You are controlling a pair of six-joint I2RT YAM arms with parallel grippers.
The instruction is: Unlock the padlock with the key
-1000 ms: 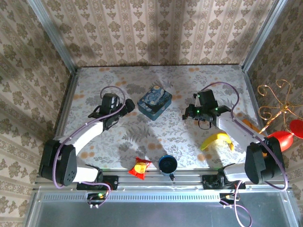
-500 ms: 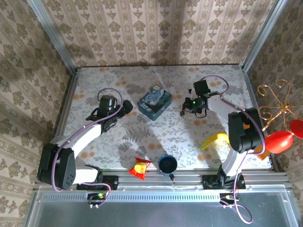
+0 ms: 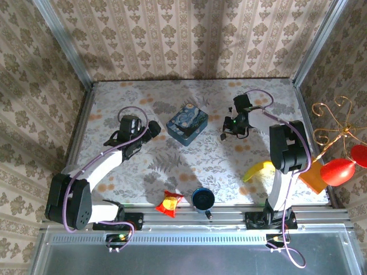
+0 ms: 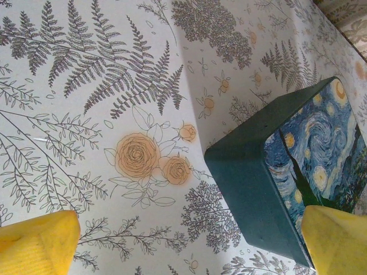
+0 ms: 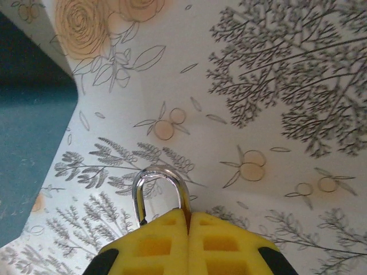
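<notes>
Bright even light, soft shadows.

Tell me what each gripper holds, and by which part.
Right gripper pinches the padlock by its shackle, its curve sticking out. Left gripper open, holding nothing.

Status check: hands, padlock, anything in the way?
Left hand open, beside the blue tin. Right hand shut on the padlock, silvery shackle sticking out. Tin sits between the two hands.

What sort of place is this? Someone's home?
Probably a small staged test booth, not a home. Wallpaper panels hang in a bare metal frame, two robot arms are bolted at the table's edge, and props such as a blue tin and a banana lie about.
</notes>
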